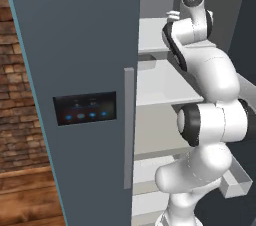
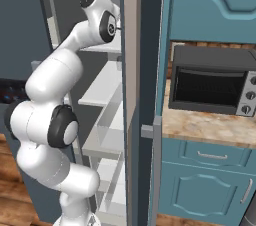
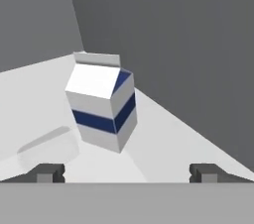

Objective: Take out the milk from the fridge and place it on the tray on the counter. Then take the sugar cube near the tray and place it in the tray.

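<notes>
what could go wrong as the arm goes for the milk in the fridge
1. The milk sits left of centre ahead of the open fingers, so closing now would grasp nothing.
2. It stands close to the fridge's grey back wall; pushing forward could shove it into the corner.
3. The arm reaches deep between the shelves and might catch one when withdrawing.

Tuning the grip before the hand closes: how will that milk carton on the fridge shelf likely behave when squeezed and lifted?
The milk carton looks boxy and flat-sided, so probably it won't roll. Taller than wide, it may tip if nudged near the gable. Its smooth sides could slip; the hand stands open, apart from it.
</notes>
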